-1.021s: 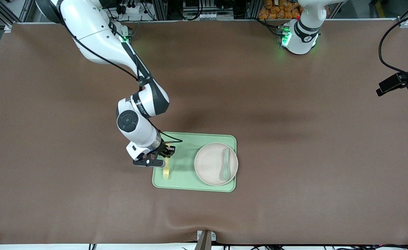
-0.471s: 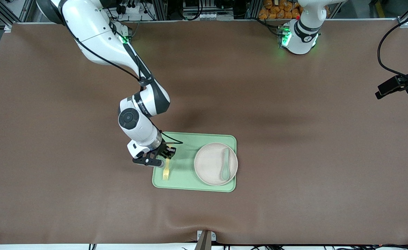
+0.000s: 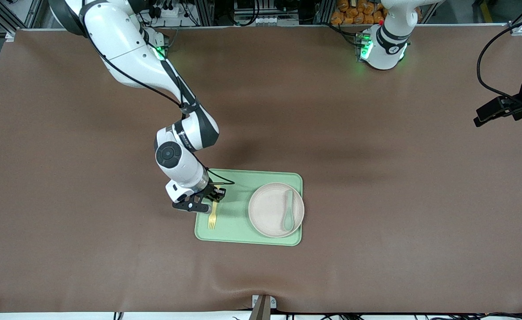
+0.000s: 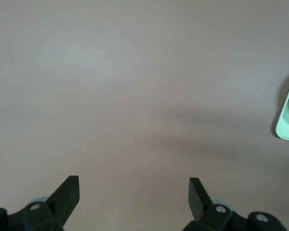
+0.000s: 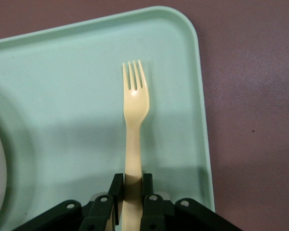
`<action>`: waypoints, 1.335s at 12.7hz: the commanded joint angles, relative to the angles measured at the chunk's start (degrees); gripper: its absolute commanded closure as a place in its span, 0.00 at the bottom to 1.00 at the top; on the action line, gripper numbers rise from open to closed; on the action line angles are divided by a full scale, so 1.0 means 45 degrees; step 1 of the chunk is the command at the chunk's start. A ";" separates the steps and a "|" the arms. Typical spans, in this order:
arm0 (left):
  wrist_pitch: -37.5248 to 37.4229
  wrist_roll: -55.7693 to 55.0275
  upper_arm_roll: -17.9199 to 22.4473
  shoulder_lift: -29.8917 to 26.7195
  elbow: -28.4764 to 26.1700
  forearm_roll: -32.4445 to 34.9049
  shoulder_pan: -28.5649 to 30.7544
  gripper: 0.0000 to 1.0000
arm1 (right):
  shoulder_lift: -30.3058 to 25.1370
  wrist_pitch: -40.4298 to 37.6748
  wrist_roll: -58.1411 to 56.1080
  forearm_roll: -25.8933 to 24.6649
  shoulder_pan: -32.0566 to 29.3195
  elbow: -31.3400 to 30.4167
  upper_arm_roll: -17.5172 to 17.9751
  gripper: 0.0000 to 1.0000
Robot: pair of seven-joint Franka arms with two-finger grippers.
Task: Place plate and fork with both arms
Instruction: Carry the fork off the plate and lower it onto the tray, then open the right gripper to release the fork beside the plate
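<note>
surface: brown matte table cover (image 3: pixel 376 186) fills the front frame, metal framing and cables along the top edge.
tray: rectangular light-green plastic tray (image 3: pixel 234 231) with rounded corners, lower centre of the front frame.
plate: small round off-white plate (image 3: pixel 267 209) with a raised rim, on the tray at its end toward the left arm's side.
spoon: little grey-green spoon (image 3: pixel 288 213) lying in the plate, close to its rim.
fork: small pale-yellow plastic fork (image 3: pixel 213 218) over the tray's end toward the right arm's side, tines pointing at the front camera; in the right wrist view the fork (image 5: pixel 133 125) runs straight out from the fingers above the green surface, shadow underneath. can't tell whether the tines touch the tray.
right gripper: black two-finger right gripper (image 3: pixel 212 201) reaches in from the upper left of the front frame, over the tray's edge, clamped on the fork's handle; right gripper (image 5: pixel 133 187) shows both fingers tight against the handle.
left gripper: left gripper (image 4: pixel 134 185) spread wide with nothing between the fingers, above bare brown cover, a corner of the tray (image 4: pixel 286 127) at the right edge of its wrist frame.
left arm: white arm waiting, base (image 3: pixel 383 49) lit green at the upper right of the front frame.
</note>
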 commanded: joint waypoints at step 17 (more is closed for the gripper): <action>-0.0487 0.0304 -0.1497 -0.0575 0.0385 0.0156 -0.0013 0.00 | -0.6027 -0.8671 -0.4288 -0.0233 -0.4021 -0.0101 -0.0541 0.00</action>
